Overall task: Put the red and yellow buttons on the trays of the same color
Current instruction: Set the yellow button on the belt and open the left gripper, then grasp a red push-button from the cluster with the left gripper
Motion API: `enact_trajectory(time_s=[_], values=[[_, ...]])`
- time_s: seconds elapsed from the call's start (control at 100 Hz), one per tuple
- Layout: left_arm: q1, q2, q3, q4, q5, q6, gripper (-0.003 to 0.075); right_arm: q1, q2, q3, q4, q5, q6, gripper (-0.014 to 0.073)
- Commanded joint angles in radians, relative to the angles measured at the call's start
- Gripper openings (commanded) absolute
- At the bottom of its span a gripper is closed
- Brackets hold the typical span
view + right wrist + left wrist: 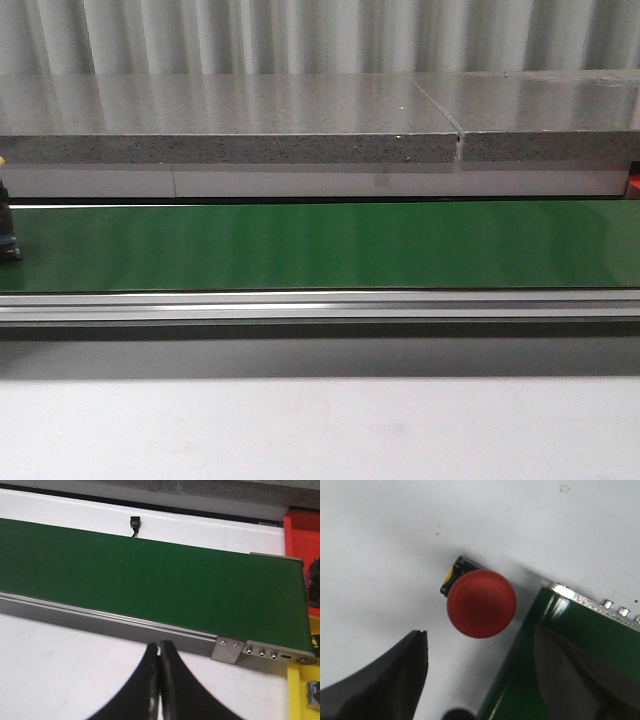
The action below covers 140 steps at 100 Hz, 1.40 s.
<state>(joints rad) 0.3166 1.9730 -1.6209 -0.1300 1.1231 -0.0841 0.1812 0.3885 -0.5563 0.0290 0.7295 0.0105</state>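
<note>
A red button point(481, 603) with a domed cap on a black and yellow base stands on the white table, right beside the end of the green conveyor belt point(560, 645). My left gripper point(481, 642) is open just short of the button, one finger over the table and the other over the belt, holding nothing. My right gripper point(159, 650) is shut and empty over the white table in front of the belt point(150, 575). A red tray point(302, 530) and a yellow tray point(299, 690) show past the belt's end. No yellow button shows.
The green belt point(320, 245) spans the front view, with its metal rail point(320, 305) in front and a grey stone slab point(230, 120) behind. A dark object point(8, 235) sits at the belt's far left. A small black connector point(134, 525) lies behind the belt.
</note>
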Motion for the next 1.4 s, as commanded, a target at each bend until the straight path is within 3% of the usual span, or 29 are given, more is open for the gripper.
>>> enact_trajectory(time_s=[0.0,0.72,1.06,1.39], values=[[0.001,-0.033,-0.033,-0.031,-0.023,-0.005,0.0438,0.001,0.006,-0.024,0.003,-0.067,-0.01,-0.0079],[0.001,0.024,-0.044,-0.035,-0.097,-0.005,0.0437,0.001,0.006,-0.024,0.003,-0.067,-0.01,-0.0079],[0.001,0.024,-0.044,-0.035,-0.103,-0.005,0.024,0.001,0.006,-0.024,0.003,-0.067,-0.01,-0.0079],[0.001,-0.023,-0.042,-0.02,-0.093,0.027,0.0227,0.001,0.006,-0.024,0.003,-0.067,-0.01,-0.0079]])
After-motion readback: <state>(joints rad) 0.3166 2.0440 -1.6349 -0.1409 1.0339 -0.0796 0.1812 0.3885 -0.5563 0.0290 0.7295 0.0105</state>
